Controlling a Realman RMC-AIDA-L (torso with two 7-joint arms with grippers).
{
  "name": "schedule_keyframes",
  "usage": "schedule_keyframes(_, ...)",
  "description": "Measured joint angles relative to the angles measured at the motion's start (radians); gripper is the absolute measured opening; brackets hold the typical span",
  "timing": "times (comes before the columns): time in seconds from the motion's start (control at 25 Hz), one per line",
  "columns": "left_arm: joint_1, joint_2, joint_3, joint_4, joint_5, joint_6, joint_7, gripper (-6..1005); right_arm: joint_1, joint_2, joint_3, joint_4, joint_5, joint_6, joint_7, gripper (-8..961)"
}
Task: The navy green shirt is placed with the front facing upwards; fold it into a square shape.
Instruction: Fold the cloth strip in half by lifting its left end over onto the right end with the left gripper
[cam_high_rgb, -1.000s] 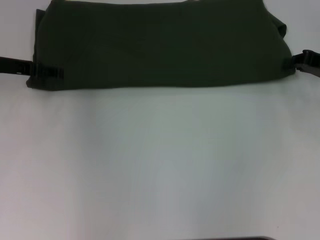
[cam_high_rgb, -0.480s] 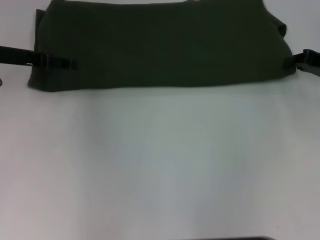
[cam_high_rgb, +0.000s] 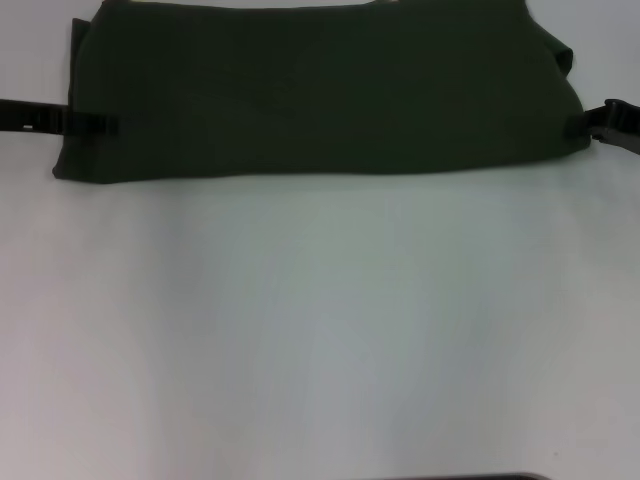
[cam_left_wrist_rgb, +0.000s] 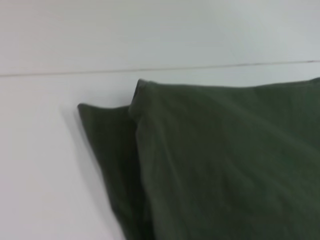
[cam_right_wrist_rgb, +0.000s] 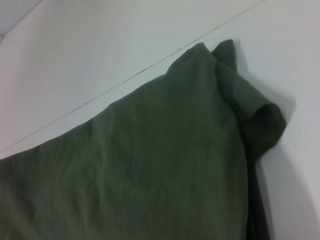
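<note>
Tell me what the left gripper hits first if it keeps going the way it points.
Most likely the navy green shirt: the left gripper points inward across its left edge, already over the cloth. Height above it is unclear.

I saw the navy green shirt (cam_high_rgb: 320, 90) lying folded into a wide flat band, plain side up, one sleeve curled at its right end.

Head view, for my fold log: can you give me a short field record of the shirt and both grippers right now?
shirt: navy green shirt, folded into a wide band at the table's far side, plain side up
left gripper: over the shirt's left edge
right gripper: at the shirt's right edge
lettering: none visible
loose cloth: sleeve fold sticking out at right end
</note>
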Motion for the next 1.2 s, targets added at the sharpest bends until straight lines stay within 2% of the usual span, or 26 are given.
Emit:
schedule_keyframes(0.84,0.008,-0.001,0.001,-0.032,0.034,0.012,0.001,897,-0.002,-0.003,0.002,0.0,0.001,-0.009,-0.001,14)
schedule_keyframes(1.2,0.006,0.005,0.014,-0.026,0.038,0.058,0.005,885,-0.002,-0.004,0.002,0.0,0.001,-0.009,-0.001,14)
